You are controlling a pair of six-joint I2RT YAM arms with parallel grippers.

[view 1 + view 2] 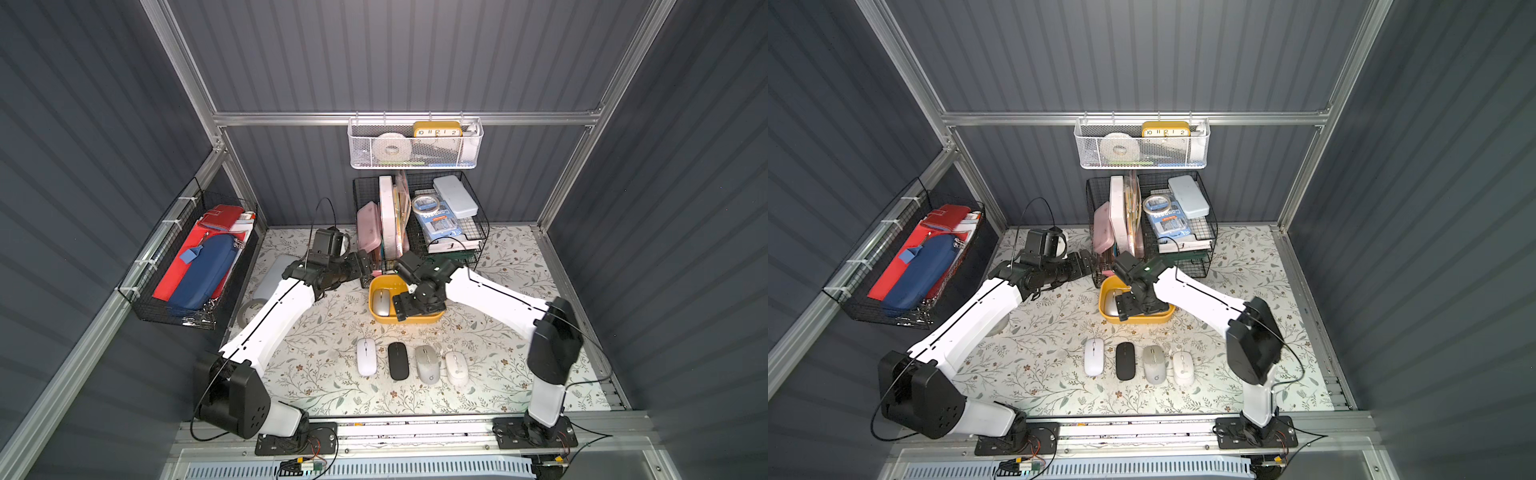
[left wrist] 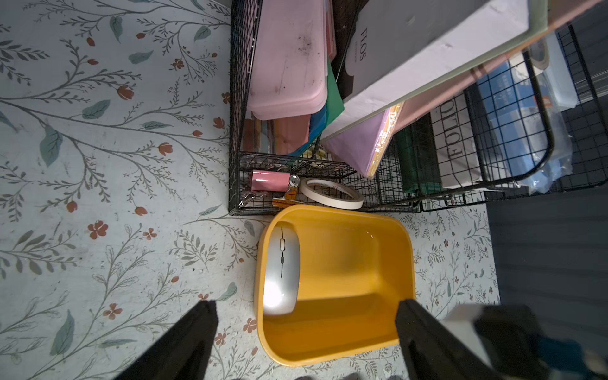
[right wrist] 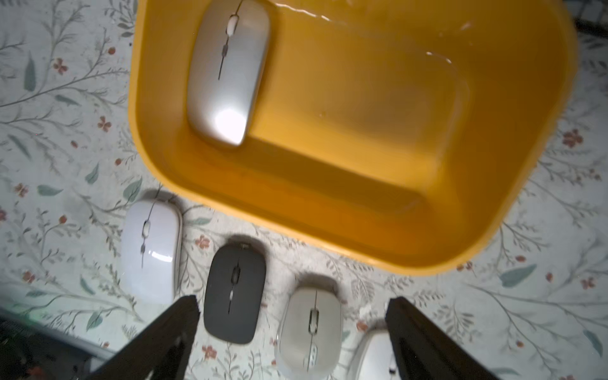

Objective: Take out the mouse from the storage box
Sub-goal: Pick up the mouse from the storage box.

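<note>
One mouse point(image 3: 227, 72) in the storage box point(image 3: 362, 204) — silver, flat, oval, with a pale scroll wheel set on a thin dark centre line and a bright glare on its rounded rear. Lies flat on the tub's floor, lengthwise against the short wall on the robot's left, wheel end toward the back. Box itself: mustard-yellow plastic, shallow, rounded at the corners, glossy inside. Stands on the floral table cover point(image 1: 316, 332), just beside the black wire basket point(image 2: 237, 131) behind it, with a tape roll point(image 2: 332, 194) and a pink case point(image 2: 289, 65) in that basket. In front of the tub, apart from it, a row of four more mice on the cover: white mouse point(image 3: 149, 253), black mouse point(image 3: 235, 292), grey mouse point(image 3: 309, 329), cream mouse point(image 1: 456, 368), side by side. Over the tub's right part in both top views, the right gripper point(image 3: 292, 299) — jaws spread wide, nothing between them. Near the basket's front corner, the left gripper point(image 2: 306, 302), jaws also wide apart and holding nothing. One fingertip point(image 2: 408, 316) overlapping the tub's corner in the left wrist view, contact impossible to tell.
</note>
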